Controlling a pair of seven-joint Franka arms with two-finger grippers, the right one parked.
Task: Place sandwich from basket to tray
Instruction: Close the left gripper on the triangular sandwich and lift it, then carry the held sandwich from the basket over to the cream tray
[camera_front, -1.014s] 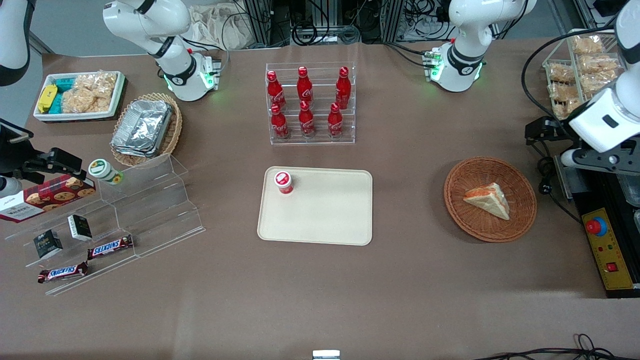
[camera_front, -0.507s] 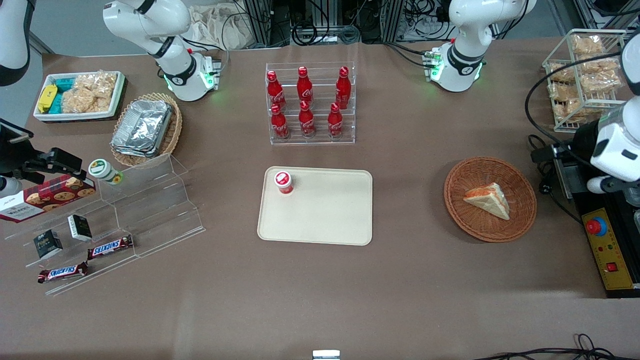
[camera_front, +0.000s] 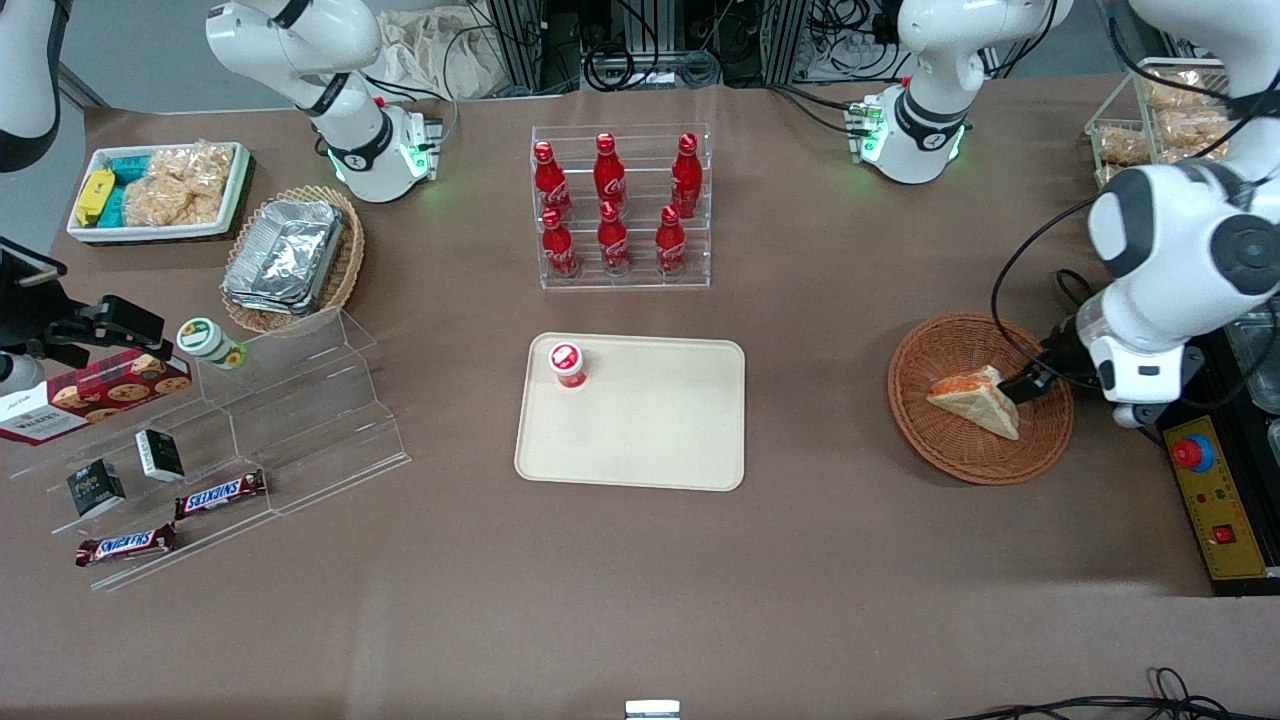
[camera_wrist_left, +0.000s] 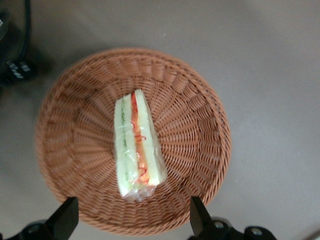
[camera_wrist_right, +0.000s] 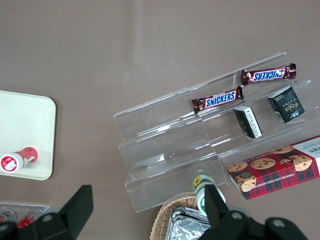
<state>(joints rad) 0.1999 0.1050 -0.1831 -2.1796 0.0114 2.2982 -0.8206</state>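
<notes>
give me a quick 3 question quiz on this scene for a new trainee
1. True or false: the triangular white-bread sandwich lies in the round reddish-brown wicker basket.
2. What stands on the flat cream-beige plastic tray? A) a Snickers bar B) a small red-capped bottle C) a foil container
3. Fill in: the left arm's gripper hangs above the basket with its fingers ____.

Key
1. True.
2. B, the small red-capped bottle.
3. Open, well above the sandwich, not touching it.
</notes>
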